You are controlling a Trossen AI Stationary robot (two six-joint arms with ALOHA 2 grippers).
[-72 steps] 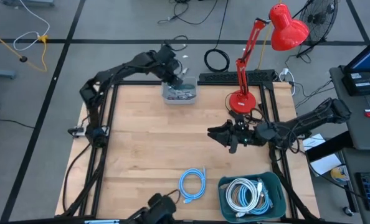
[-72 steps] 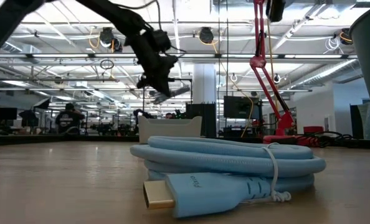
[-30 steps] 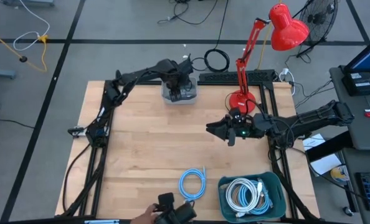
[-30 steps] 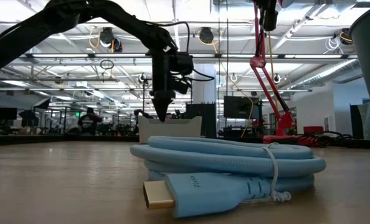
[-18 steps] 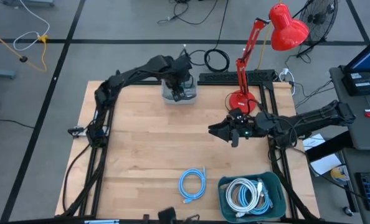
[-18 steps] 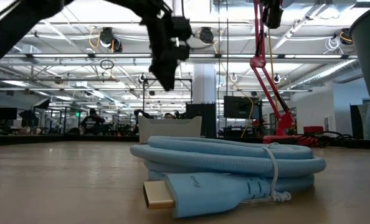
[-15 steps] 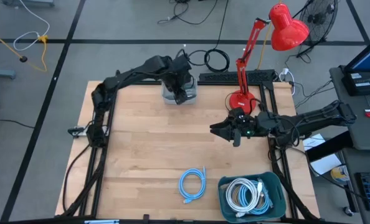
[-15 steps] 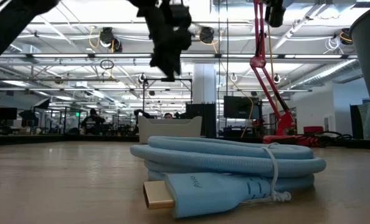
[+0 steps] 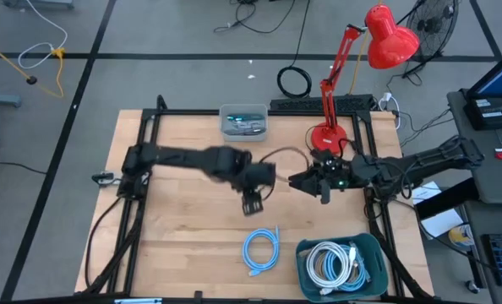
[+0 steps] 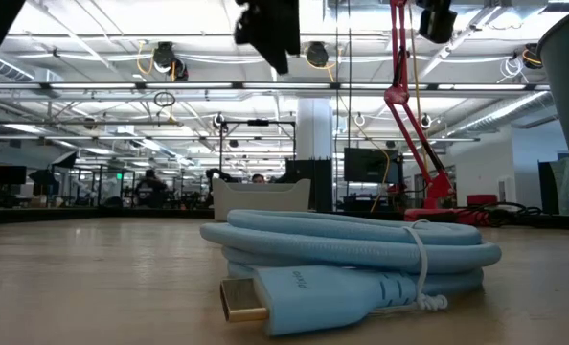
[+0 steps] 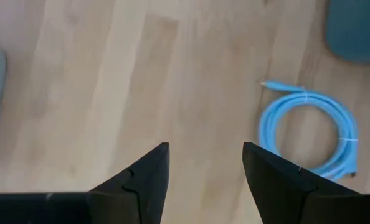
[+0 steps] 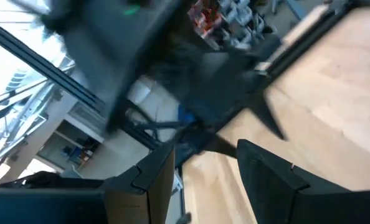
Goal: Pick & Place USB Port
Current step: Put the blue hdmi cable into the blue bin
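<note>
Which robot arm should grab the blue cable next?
Probably the left. Its claw is open and empty above the table, just beyond the coiled blue cable. The right claw is farther off, beside the red lamp.

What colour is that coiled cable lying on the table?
Light blue; the coiled cable shows best in the low view.

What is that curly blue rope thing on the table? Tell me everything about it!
It is a light blue cable wound into a neat round coil and lying flat on the wooden table, near its front edge, beside the green bin without touching it. A thin white tie holds the loops together. A blue plug with a gold metal tip sticks out. Nothing grips it.
</note>
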